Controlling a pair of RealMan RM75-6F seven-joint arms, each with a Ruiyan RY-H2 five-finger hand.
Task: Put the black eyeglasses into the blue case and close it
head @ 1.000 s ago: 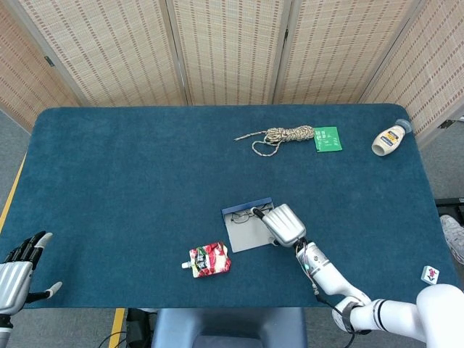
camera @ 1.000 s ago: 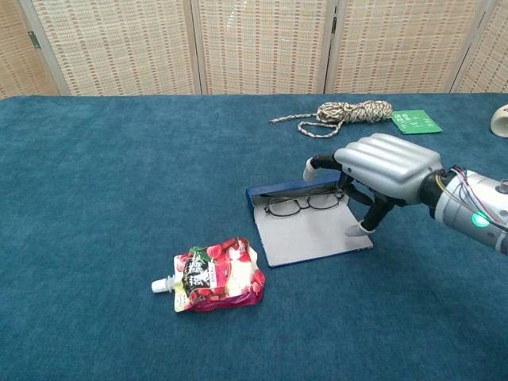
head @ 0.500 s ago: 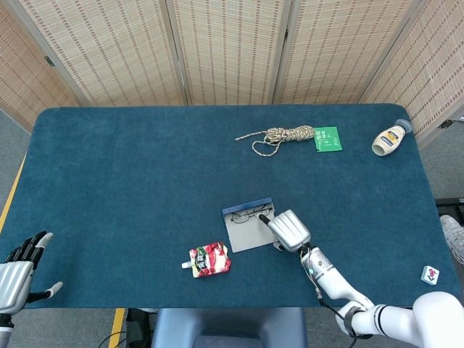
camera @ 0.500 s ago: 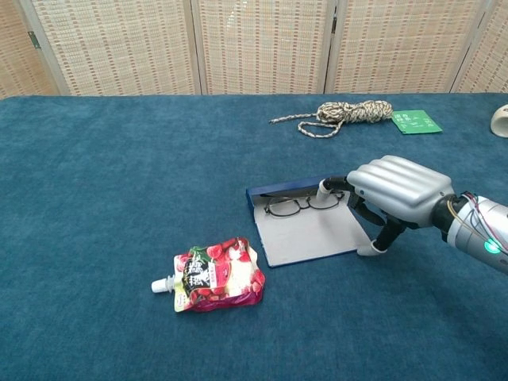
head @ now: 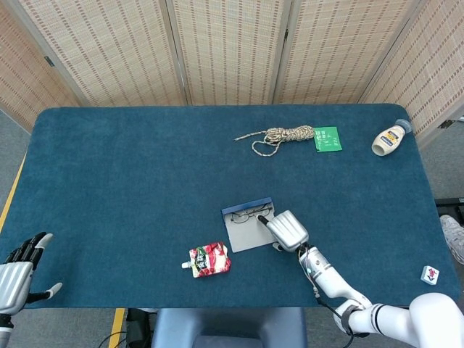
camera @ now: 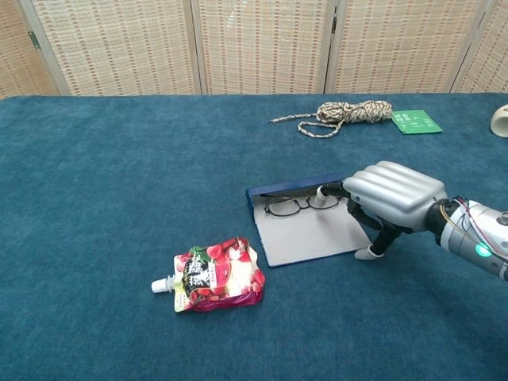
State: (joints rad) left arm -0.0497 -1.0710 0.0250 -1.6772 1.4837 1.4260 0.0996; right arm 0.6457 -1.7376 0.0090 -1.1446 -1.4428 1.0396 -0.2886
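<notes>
Near the middle of the table, toward its near edge, we list the eyeglasses: black frame, lying inside the case along its far side. Case: open, grey inside facing up, blue raised edge at the far side.

Right hand: at the case's right edge, back upward, fingers curled down. One fingertip reaches the right end of the eyeglasses; whether it touches them we cannot tell. Another fingertip rests on the cloth just off the case's near right corner. We see nothing clasped in it.

Left hand: off the table's near left corner, fingers spread, holding nothing.

Pouch: red, printed, white spout, lying flat near and left of the case, apart from it.

Rope: coiled, far side, right of centre. Green card: just right of the rope.

Bottle: pale, on its side, far right.

Small tile: white, near right corner.
</notes>
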